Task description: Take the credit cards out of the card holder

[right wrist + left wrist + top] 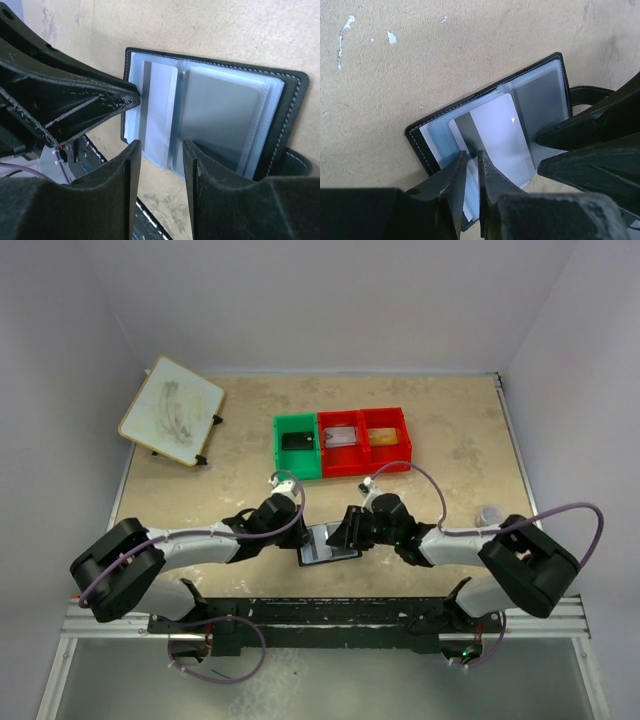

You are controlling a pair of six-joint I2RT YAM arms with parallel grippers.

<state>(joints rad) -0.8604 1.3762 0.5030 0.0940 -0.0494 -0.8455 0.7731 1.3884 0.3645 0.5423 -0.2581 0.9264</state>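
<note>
Two grippers meet over the card holder, which lies opened flat on the table close to its near edge, between the arms. Drawing out the first of the credit cards looks to be the step in hand; neither card is out yet.

The left gripper has its jaws drawn almost together, with only a thin slit between them. It sits at the holder's left edge, where a pale card with a dark stripe pokes partway out of its pocket. Whether the fingers truly have that edge pinched, I cannot tell. The right gripper stands spread and clasps nothing. Its tips are down at the holder's right half, by a grey card seated fully in its clear sleeve. It appears placed to pin the holder.

The next move likely calls for a sure nip on the striped card's edge. After that comes a low, flat pull leftward along the line of the pocket, with the right tips stopping the holder from sliding or folding.

Farther back stand a green bin and red bins, well apart from the holder. A whiteboard lies at the far left.
</note>
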